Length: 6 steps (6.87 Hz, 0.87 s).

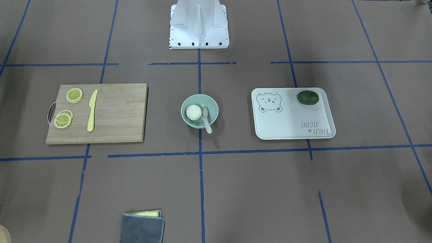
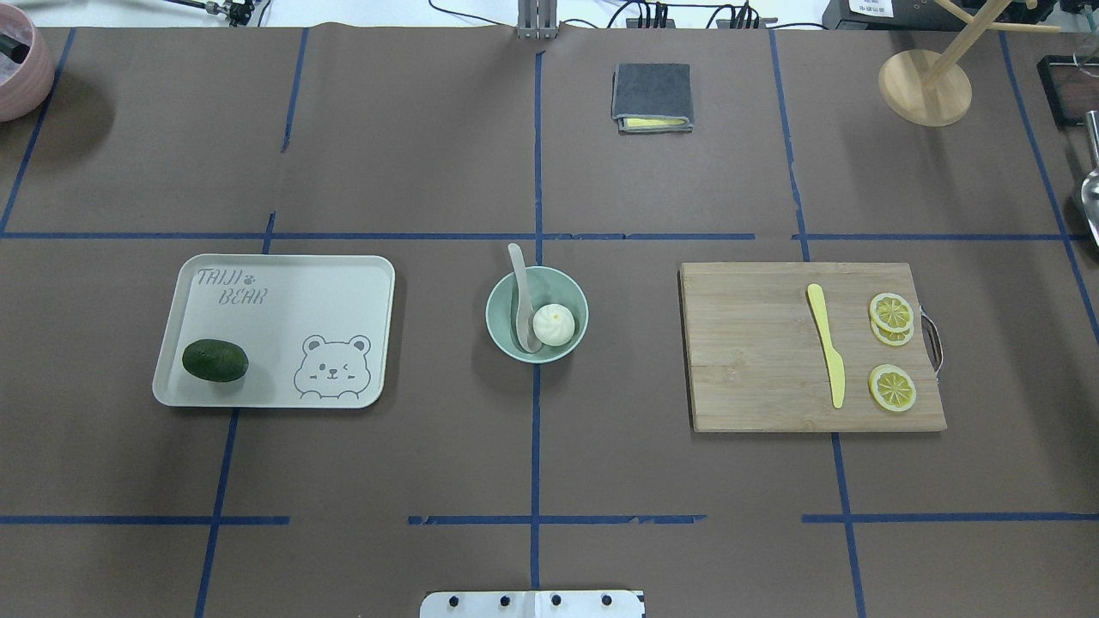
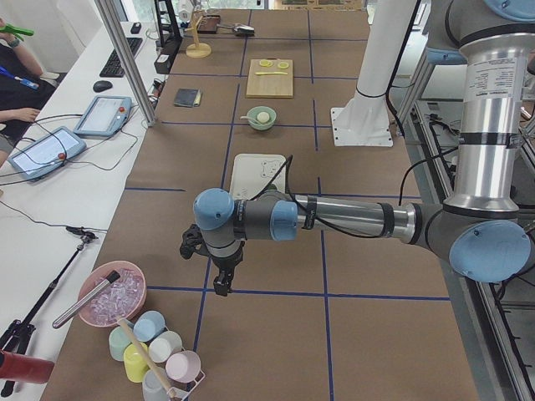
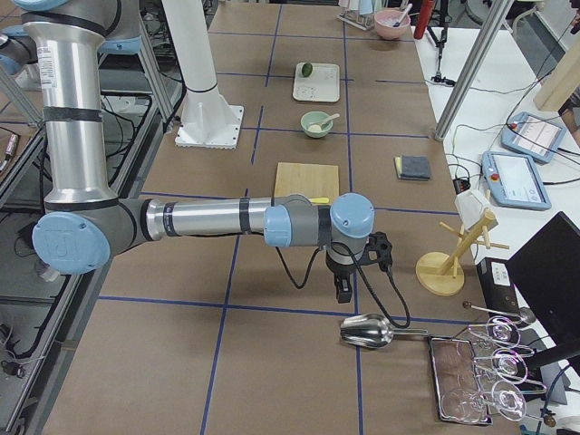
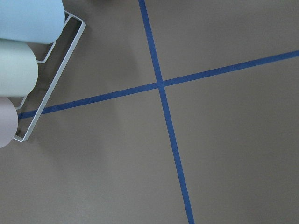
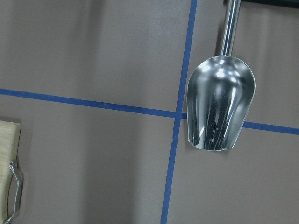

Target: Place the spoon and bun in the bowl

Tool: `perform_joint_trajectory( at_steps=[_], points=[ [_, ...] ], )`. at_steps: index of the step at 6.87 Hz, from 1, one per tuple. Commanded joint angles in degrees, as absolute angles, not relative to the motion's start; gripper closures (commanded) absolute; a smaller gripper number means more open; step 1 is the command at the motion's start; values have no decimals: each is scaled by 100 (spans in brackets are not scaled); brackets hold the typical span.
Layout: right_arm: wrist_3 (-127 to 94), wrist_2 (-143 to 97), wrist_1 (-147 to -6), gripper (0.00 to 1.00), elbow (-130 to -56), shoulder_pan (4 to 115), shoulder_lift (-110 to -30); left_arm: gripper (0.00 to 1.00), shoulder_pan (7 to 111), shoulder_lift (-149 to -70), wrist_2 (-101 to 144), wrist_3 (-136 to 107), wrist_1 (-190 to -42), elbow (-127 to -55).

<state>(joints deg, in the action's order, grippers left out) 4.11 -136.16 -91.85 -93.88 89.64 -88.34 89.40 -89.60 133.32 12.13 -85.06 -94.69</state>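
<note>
- L gripper [image 3: 221, 286]: over the table's L end, above bare brown paper near a rack of pastel cups [image 5: 18, 70]. Seen only from the side cam; can't tell whether the fingers are spread or pressed together. Nothing visible in it.
- Tray [image 2: 283, 292]: pale, rectangular, bear drawing + "TAIJI BEAR" print. L of centre.
- Avocado [image 2: 215, 360]: dark green, on the tray's near-L corner.
- Bowl [image 2: 560, 287]: mint green, round, table centre, sits on the blue centre tape line between tray and board.
- Spoon [image 2: 520, 300]: pale plastic, scoop down inside the bowl on its L side, just beside the bun. Handle leans on the far rim and sticks out past it, away from the robot.
- Bun [image 2: 554, 325]: white, swirled top, inside the bowl, R of the spoon's scoop.
- Cloth [image 2: 652, 94]: grey, folded, yellow layer showing at the edge; far side of the table, well apart from the bowl.
- Cutting board [image 2: 747, 343]: wood, metal handle on its R edge. R of centre.
- Knife [image 2: 827, 354]: yellow plastic, lying on the board.
- Lemon slices [image 2: 891, 312]: on the board, R of the knife; two overlap, one apart.
- R gripper [image 4: 343, 292]: over the table's R end, above paper near a metal scoop [image 6: 219, 105]. Side cam only; can't tell its opening.
</note>
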Motion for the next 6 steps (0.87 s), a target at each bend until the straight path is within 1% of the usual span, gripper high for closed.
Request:
perform_joint_trajectory(
  at_steps=[1,6],
  points=[
    [404,-13684,-9185,0,-9361,8965,-8833,0,8956,-8869,13342,1195,-8508,-9474],
    [404,-13798,-9185,0,-9360,8965,-8859,0,8965,-8868,13342,1195,-8508,-9475]
  ],
)
